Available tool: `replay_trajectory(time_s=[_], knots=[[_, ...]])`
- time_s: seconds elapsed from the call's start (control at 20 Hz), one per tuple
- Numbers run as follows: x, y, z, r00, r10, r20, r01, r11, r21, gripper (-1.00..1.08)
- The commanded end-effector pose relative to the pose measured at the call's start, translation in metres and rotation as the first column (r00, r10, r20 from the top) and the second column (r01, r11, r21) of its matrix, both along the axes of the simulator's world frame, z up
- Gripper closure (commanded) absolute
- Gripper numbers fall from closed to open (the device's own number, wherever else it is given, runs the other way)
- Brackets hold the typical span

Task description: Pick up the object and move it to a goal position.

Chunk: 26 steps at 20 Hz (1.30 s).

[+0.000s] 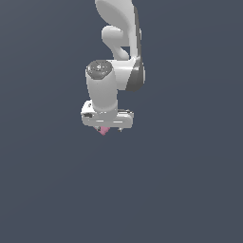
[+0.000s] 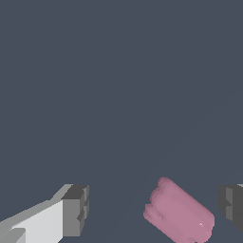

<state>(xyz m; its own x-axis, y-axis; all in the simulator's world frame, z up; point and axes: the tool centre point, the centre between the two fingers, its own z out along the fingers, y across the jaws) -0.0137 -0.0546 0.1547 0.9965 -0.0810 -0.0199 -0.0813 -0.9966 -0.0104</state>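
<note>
The object is a small pink blocky piece with a lobed edge, lying on the dark grey floor. In the wrist view it sits between my two dark fingertips, nearer one finger than the other, touching neither. My gripper is open, its jaws wide apart around the piece. In the exterior view the white gripper hangs straight down over the object, of which only a pink corner peeks out beneath the hand.
The white arm comes down from the exterior view's top. A plain dark grey floor stretches all around, with no other objects or edges in sight.
</note>
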Motion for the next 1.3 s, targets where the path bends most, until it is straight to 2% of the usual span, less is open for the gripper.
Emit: replay_trajectory(time_s=[0.0,0.45,0.85,1.25], knots=[[0.0,0.0,0.0,1.0,0.0,0.0,0.0,1.0,0.0,-0.92],[-0.004,-0.034,0.009,1.0,-0.02,0.007,0.02,1.0,-0.023,-0.92],[-0.005,-0.034,0.007,1.0,-0.003,0.007,0.003,1.0,-0.023,-0.92],[-0.016,-0.04,-0.005,0.996,0.087,0.006,-0.087,0.996,-0.023,-0.92]])
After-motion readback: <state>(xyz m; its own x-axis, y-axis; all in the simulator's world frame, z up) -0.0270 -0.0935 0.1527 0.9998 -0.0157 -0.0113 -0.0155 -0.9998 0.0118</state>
